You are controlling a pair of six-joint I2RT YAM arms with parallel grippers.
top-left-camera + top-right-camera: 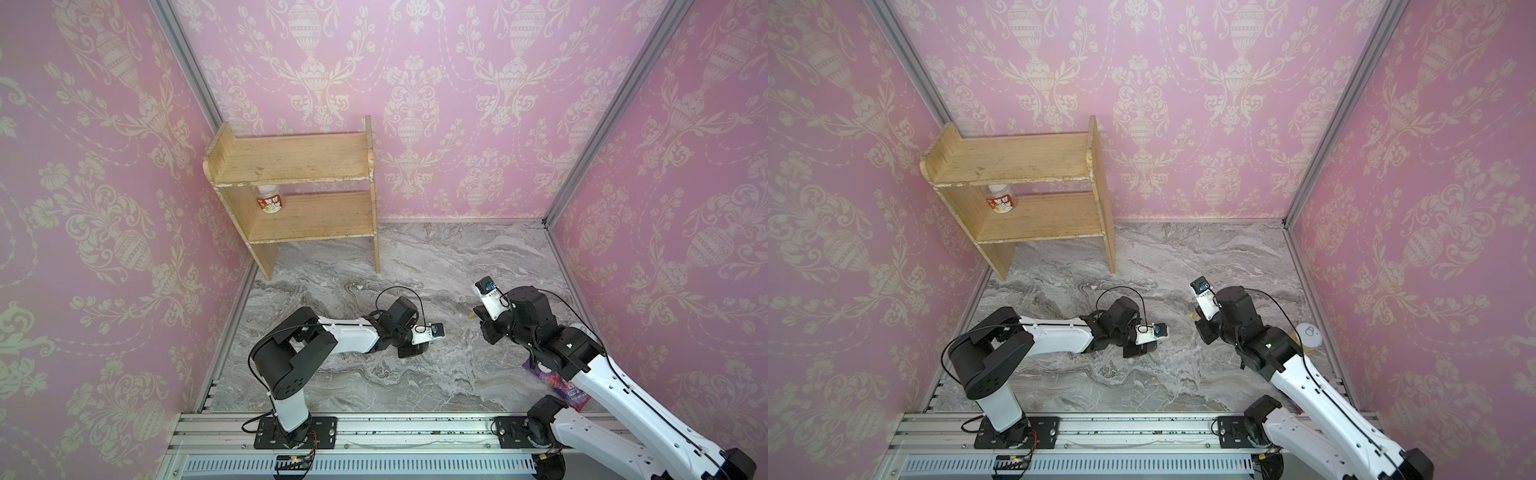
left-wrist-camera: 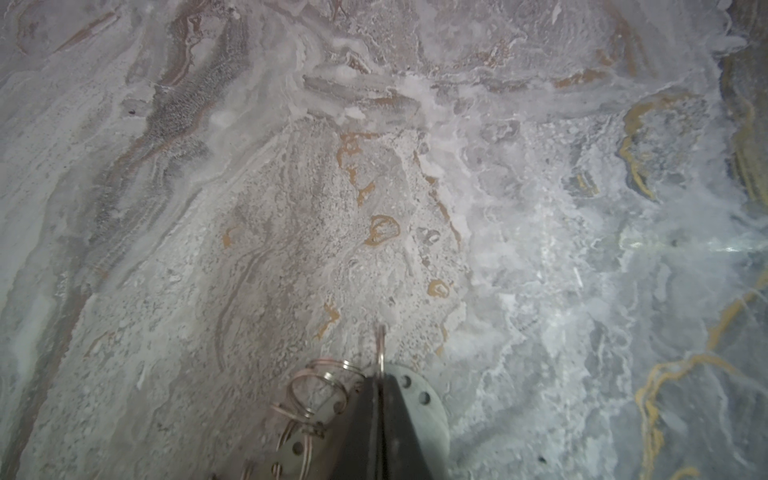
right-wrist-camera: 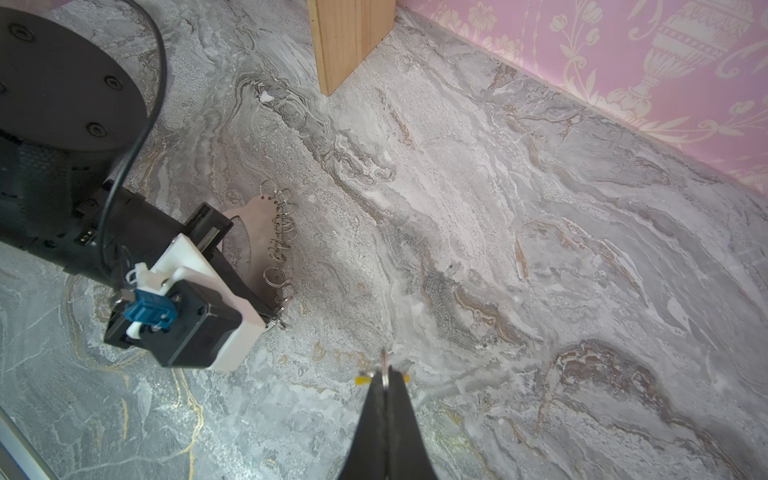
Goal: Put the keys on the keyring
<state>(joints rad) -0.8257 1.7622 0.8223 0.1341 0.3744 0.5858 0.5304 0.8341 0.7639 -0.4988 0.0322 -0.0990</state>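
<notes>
Right wrist: R end effector (image 3: 385, 376) clamps keys (image 3: 385, 360) — L end effector (image 2: 380, 374) pinches keyring (image 2: 434, 415) edge ring, open table (image 3: 457, 249) btwn.

Both top views: mounted high at my end, tilted down, covering the whole grey marbled worktop (image 1: 415, 257) and pale wooden two-tier shelf (image 1: 299, 166). Left wrist camera: almost on the worktop, looking along my left tool (image 2: 379, 376). Right wrist camera: higher, along my right tool (image 3: 384, 374); both catch the flat grey keyring plate (image 3: 257, 232).
</notes>
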